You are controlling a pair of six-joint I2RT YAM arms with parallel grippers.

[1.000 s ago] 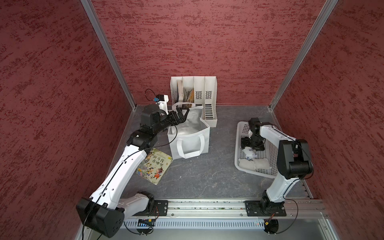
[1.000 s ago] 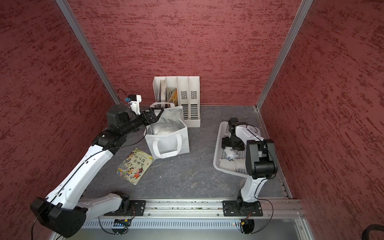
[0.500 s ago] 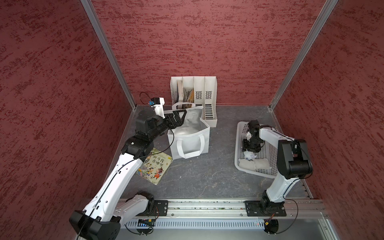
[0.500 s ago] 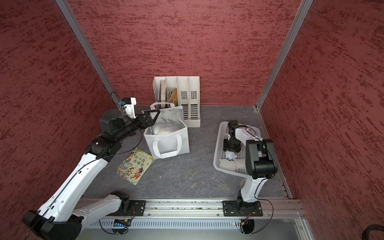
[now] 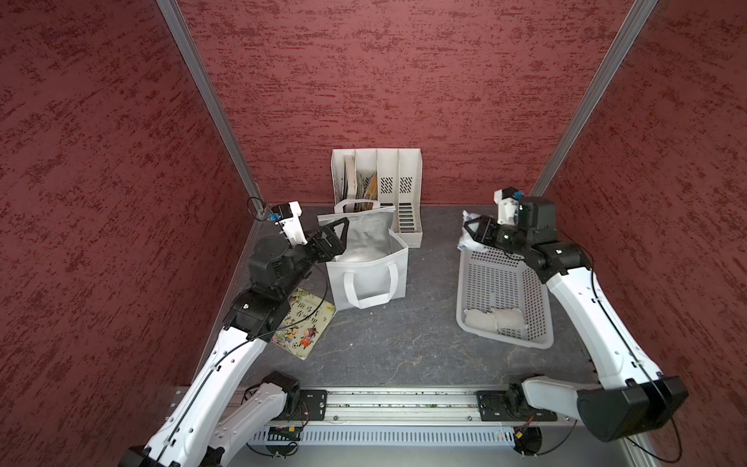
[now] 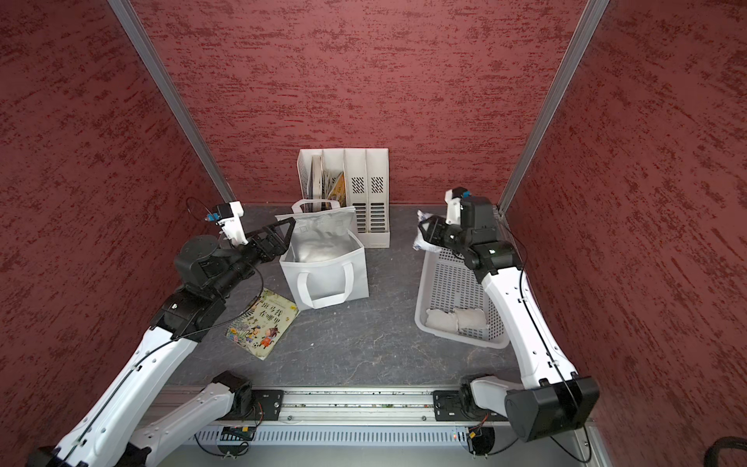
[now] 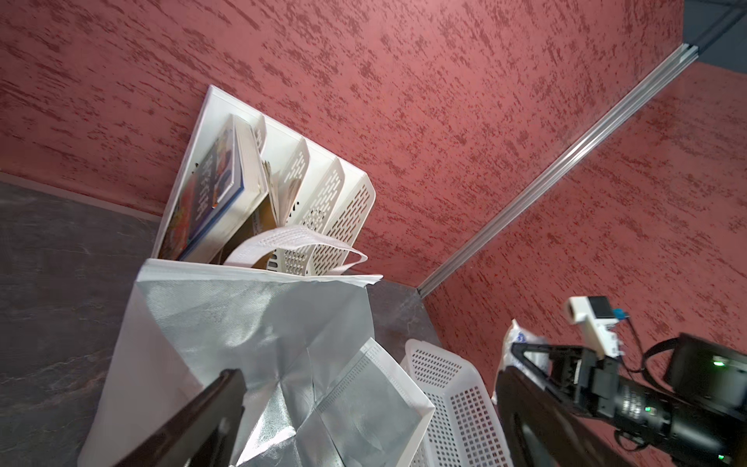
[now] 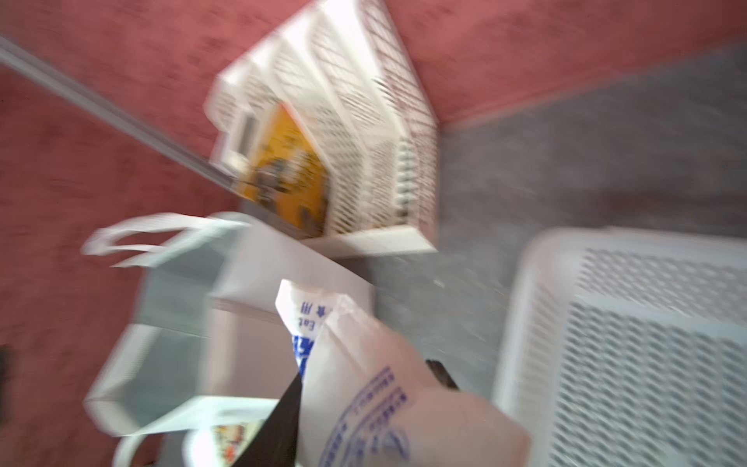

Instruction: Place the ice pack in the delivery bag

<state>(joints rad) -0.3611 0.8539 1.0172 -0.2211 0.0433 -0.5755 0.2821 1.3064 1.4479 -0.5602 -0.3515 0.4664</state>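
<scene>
Ice pack [image 8: 364,376]: white pouch, blue print, aloft. Delivery bag [image 5: 366,279]: upright, open, foil-lined.

Picture book [image 5: 307,327] lies flat, file rack [image 5: 408,190] upright, basket [image 5: 501,283] apart.

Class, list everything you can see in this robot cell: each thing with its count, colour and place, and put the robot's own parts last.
delivery bag: 1, white with silver lining, mid-table, open
file rack: 1, white, against the back wall behind the bag
books in the rack: at least two, multicoloured, left slots
basket: 1, white perforated, right of the bag
held ice pack: 1, white with blue print, above the basket's far end
ice packs in the basket: 2, white, near end
picture book: 1, colourful, flat, left of the bag
table: 1, dark grey
left gripper: 1, black, open, at the bag's left rim
right gripper: 1, black, shut on the held ice pack
</scene>
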